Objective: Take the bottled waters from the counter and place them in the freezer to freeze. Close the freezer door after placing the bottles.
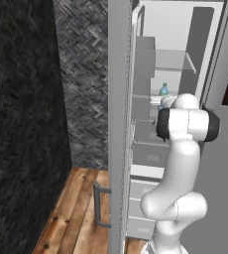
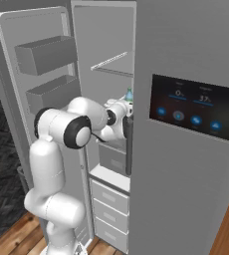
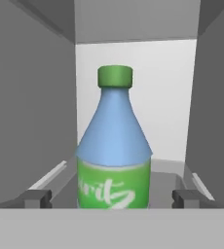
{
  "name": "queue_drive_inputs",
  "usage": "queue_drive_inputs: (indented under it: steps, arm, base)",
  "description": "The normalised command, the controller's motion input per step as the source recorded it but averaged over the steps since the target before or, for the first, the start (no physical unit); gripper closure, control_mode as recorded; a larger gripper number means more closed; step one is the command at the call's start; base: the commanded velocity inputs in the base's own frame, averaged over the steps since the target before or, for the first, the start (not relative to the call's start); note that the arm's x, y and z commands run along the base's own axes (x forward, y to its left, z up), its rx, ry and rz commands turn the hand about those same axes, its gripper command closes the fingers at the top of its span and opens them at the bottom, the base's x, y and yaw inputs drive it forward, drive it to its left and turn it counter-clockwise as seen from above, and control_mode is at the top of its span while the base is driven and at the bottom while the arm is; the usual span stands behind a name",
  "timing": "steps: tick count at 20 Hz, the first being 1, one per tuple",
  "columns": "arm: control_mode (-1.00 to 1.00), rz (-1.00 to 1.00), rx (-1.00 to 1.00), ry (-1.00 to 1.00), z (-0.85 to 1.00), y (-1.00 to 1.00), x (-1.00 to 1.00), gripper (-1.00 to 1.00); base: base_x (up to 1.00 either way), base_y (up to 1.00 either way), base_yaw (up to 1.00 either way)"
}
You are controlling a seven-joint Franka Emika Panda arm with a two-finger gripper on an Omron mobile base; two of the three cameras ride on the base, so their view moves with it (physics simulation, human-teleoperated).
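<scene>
While fingers (image 3: pixel 112 198) spread wide, bottle (image 3: pixel 114 146) base cut off, freezer (image 2: pixel 106 40) shelf.

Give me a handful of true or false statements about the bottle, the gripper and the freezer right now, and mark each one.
1. The bottle stands upright inside the freezer. True.
2. The gripper is clamped shut on the bottle. False: its fingertips stand wide apart on either side, clear of the bottle.
3. The freezer door is closed. False: it is swung wide open, inner bins showing.
4. The bottle has a green cap and a green label. True.
5. The door with the dark touchscreen is open. False: it is shut.
</scene>
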Motion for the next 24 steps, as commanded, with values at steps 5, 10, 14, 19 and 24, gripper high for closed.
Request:
queue_drive_inputs:
  steps: [5, 10, 14, 19, 24]
  arm:
    - [-1.00, 0.00, 0.00, 0.00, 0.17, 0.25, -0.14, -1.00]
    - [-1.00, -0.02, 0.00, 0.01, 0.15, 0.28, -0.03, -1.00]
    - [-1.00, -0.03, 0.01, 0.00, 0.07, 0.01, -0.24, -1.00]
    - [-1.00, -0.01, 0.06, 0.00, 0.09, 0.00, -0.33, -1.00]
    - [-1.00, 0.00, 0.08, 0.01, 0.20, 0.01, -0.41, -1.00]
  base:
    - [0.00, 0.00, 0.00]
    - [0.00, 0.00, 0.00]
    - [0.00, 0.00, 0.00]
    - [0.00, 0.00, 0.00]
    - [0.00, 0.00, 0.00]
